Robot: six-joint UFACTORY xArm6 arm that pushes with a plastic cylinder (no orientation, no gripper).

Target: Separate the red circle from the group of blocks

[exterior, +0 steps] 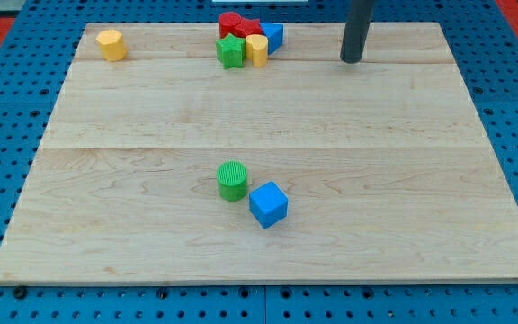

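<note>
The red circle (230, 21) stands at the view's top edge of the wooden board (151, 108), at the top left of a tight group. Touching it are another red block (248, 29) and a green star (230, 51); a yellow block (256, 49) and a blue block (272, 36) are also in the group. My tip (352, 60) rests on the board to the view's right of this group, about 90 pixels from the blue block and touching no block.
A yellow hexagon (111, 43) sits alone at the board's top left. A green circle (232, 180) and a blue cube (268, 204) stand side by side below the board's middle. Blue pegboard surrounds the board.
</note>
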